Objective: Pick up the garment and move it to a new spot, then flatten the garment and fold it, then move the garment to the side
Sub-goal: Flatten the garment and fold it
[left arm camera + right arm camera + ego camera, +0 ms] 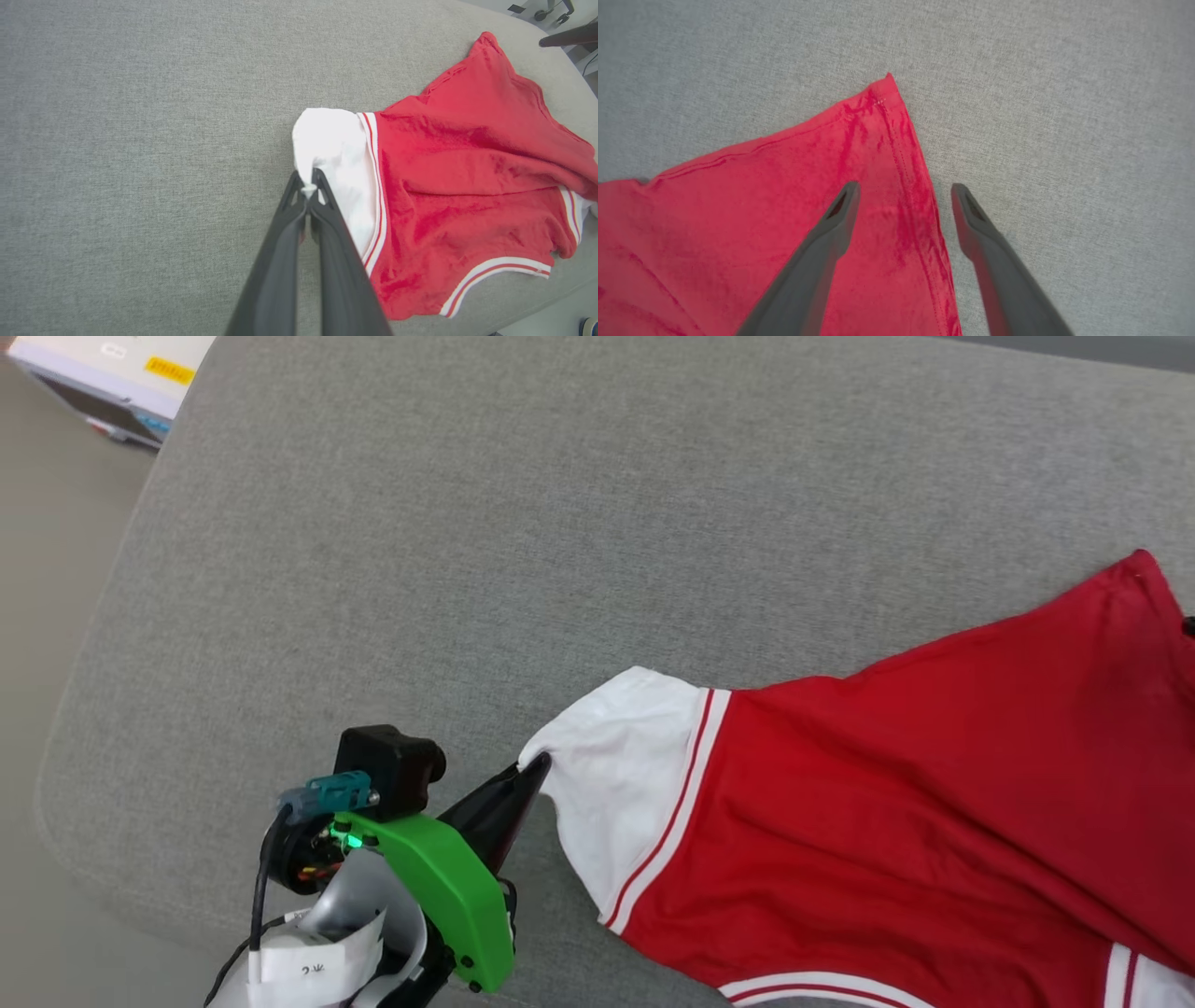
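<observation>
The garment (915,784) is a red shirt with white sleeves and striped trim, lying plain side up on the grey cushion, stretched from lower centre to the right edge of the head view. My left gripper (540,765) is shut on the edge of its white sleeve (331,149); the left wrist view shows white cloth pinched between the tips of that left gripper (308,186). My right gripper (903,196) stands open above a red hem corner (887,93), one finger over the cloth, the other over bare cushion, nothing between them.
The grey fabric cushion (523,523) spreads wide to the left and back. Its rounded edge drops to the floor (47,616) at the left. A white box (112,373) sits on the floor at the far left corner.
</observation>
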